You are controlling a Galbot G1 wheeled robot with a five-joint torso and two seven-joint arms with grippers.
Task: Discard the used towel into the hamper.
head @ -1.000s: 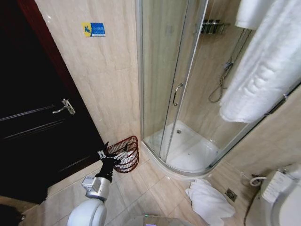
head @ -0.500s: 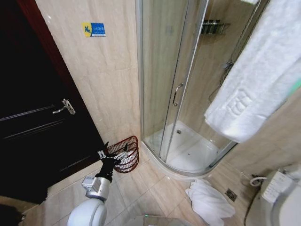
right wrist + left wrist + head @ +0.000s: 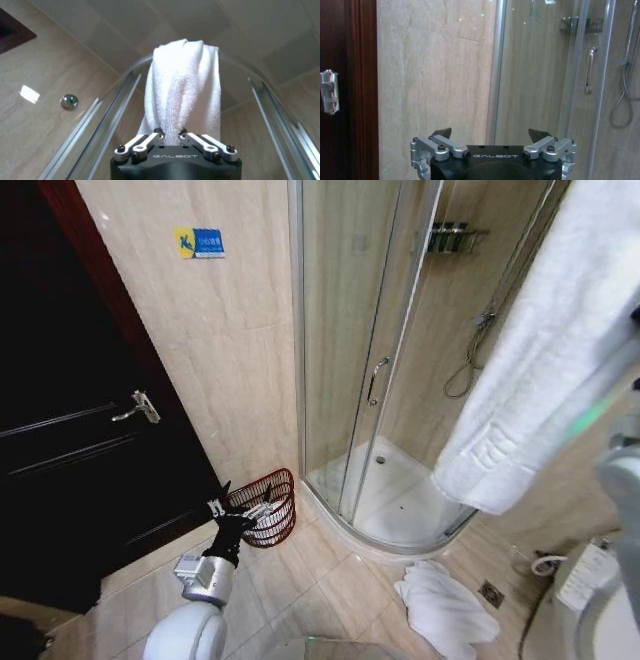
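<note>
Head view: the left gripper [image 3: 240, 515] hangs low on the robot's left, just in front of the hamper [image 3: 268, 507], its dark fingers spread apart and holding nothing. The hamper is a round basket of dark reddish-brown wire, open weave, wider at the rim than at the base; it stands on the beige floor tiles between the dark door [image 3: 75, 440] and the glass shower cabin [image 3: 375, 370], with something white inside it. A big white towel [image 3: 540, 380], thick terry, hangs down across the upper right of the picture in front of the shower. Compared with half a second ago its lower edge sits a little lower and further left; a second ago it hung higher and more to the right. The grey blur of the right arm now shows at the right edge. The left gripper and hamper have not shifted. A second white towel [image 3: 445, 610] lies crumpled on the floor by the curved shower tray.

Left wrist view: left gripper [image 3: 490, 134] fingers wide apart, empty, facing marble-look wall tiles and the shower's metal frame; the door handle [image 3: 329, 91] shows beside them.

Right wrist view: right gripper [image 3: 170, 132] fingers drawn close together, clamped on a bunched fold of the towel [image 3: 182, 93], which rises in soft looped pleats toward the ceiling
</note>
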